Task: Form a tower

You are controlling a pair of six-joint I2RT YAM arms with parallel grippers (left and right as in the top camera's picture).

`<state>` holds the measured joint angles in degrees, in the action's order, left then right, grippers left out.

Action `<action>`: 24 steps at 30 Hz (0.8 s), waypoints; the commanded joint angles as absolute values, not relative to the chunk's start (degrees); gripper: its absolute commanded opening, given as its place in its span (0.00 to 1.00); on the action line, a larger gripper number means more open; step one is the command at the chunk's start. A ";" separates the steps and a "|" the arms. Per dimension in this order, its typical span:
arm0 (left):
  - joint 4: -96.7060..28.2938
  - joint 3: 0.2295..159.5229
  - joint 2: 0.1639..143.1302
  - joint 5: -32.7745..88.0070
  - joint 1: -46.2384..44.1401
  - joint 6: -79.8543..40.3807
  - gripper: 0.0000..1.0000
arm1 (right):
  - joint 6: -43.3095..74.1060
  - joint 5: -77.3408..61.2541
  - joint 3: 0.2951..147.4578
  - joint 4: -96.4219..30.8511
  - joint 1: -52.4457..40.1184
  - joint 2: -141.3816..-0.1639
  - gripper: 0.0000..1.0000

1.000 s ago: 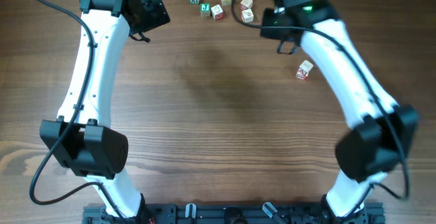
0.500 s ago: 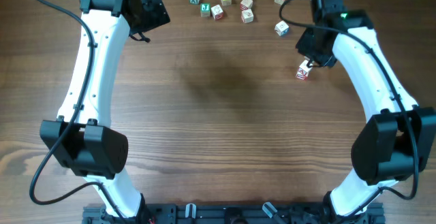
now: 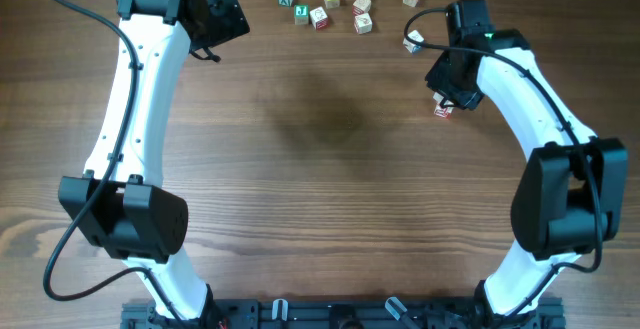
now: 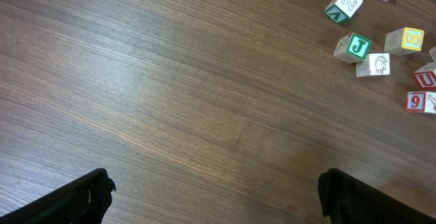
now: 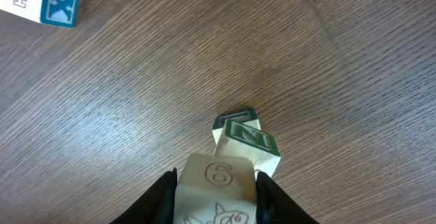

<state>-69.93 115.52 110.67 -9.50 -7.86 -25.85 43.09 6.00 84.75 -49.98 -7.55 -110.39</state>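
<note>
The tower (image 3: 443, 110) is barely begun: right gripper (image 5: 216, 180) flanks its top cube (image 5: 219, 186), grip unclear; left gripper (image 4: 214, 183) wide open, empty; loose cubes (image 3: 361, 24) beyond it unstacked.

Soft, even light falls from above on the table (image 3: 330, 219). Its wood grain reads crisp, paler with a mild sheen toward the near left corner, and a faint dark smudge of shadow lies at the centre. In the left wrist view the left claw (image 4: 214, 186) shows only as black, underexposed shapes. In the right wrist view the tower (image 5: 216, 180), close to the lens, looks slightly soft.
</note>
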 commanded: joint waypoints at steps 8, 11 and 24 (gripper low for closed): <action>-69.91 115.42 109.25 -9.23 -7.75 -25.98 1.00 | 44.16 5.72 84.09 -48.80 -7.64 -111.28 0.38; -69.91 115.42 109.23 -9.21 -7.75 -25.98 1.00 | 44.12 5.69 84.09 -48.88 -7.64 -111.28 0.37; -69.91 115.42 109.23 -9.23 -7.75 -25.98 1.00 | 44.10 5.06 84.53 -49.36 -7.62 -110.04 0.25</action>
<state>-69.93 115.52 110.67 -9.50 -7.86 -25.85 43.70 6.02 84.77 -49.15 -7.55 -110.43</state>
